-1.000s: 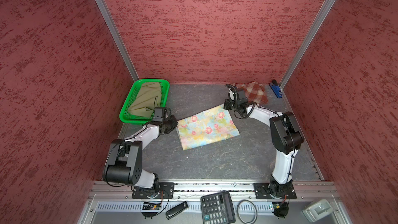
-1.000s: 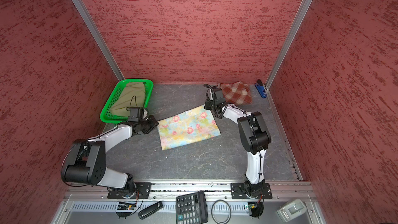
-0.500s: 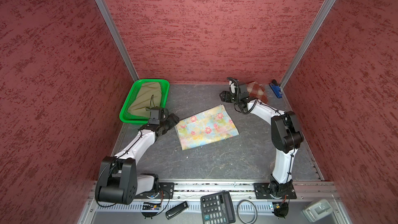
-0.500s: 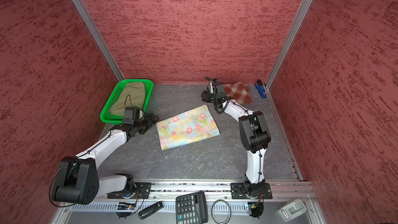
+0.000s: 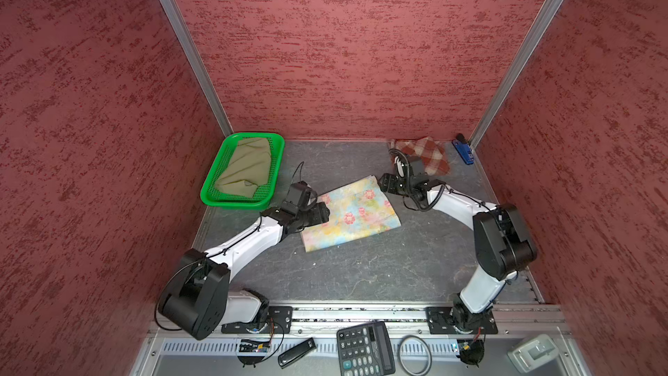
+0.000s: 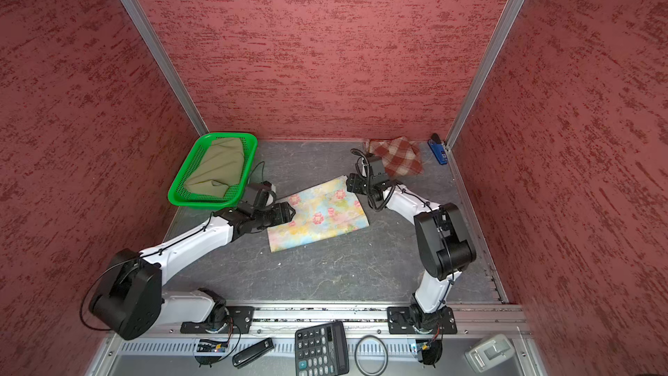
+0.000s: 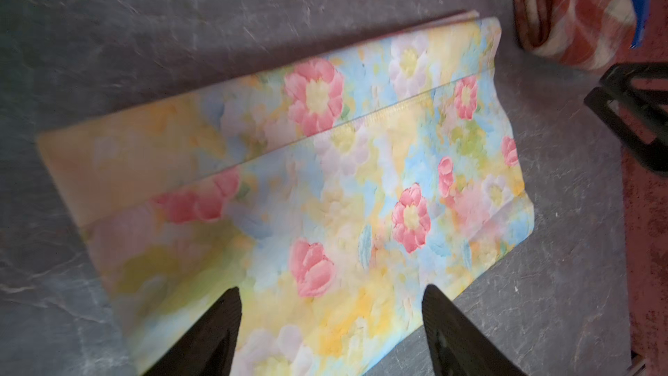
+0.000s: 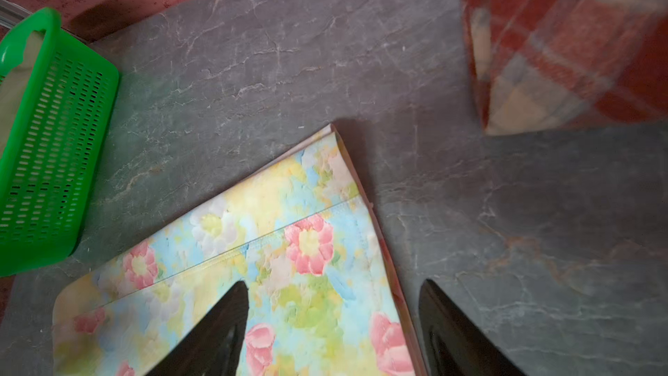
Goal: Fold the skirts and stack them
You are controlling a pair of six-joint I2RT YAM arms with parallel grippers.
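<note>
The floral skirt (image 5: 352, 211) (image 6: 320, 213) lies folded flat mid-table. My left gripper (image 5: 323, 213) (image 7: 330, 305) hovers open over its left edge, its fingers (image 7: 217, 330) apart with only cloth below. At the skirt's far right corner my right gripper (image 5: 385, 182) (image 8: 334, 302) is open too, one finger over the cloth and one over the table. The plaid skirt (image 5: 423, 153) (image 8: 564, 48) lies folded at the back right. In the green basket sits the olive skirt (image 5: 247, 168) (image 6: 217, 170), folded.
The green mesh basket (image 5: 217, 197) (image 8: 47, 139) stands at the back left. A blue object (image 5: 463, 150) lies in the back right corner. Red walls close three sides. A calculator (image 5: 365, 350) and small items lie on the front ledge.
Both grippers have gone from shut to open. The left gripper has shifted right, over the floral skirt's left edge. The right gripper drew back and returned to the far corner.
</note>
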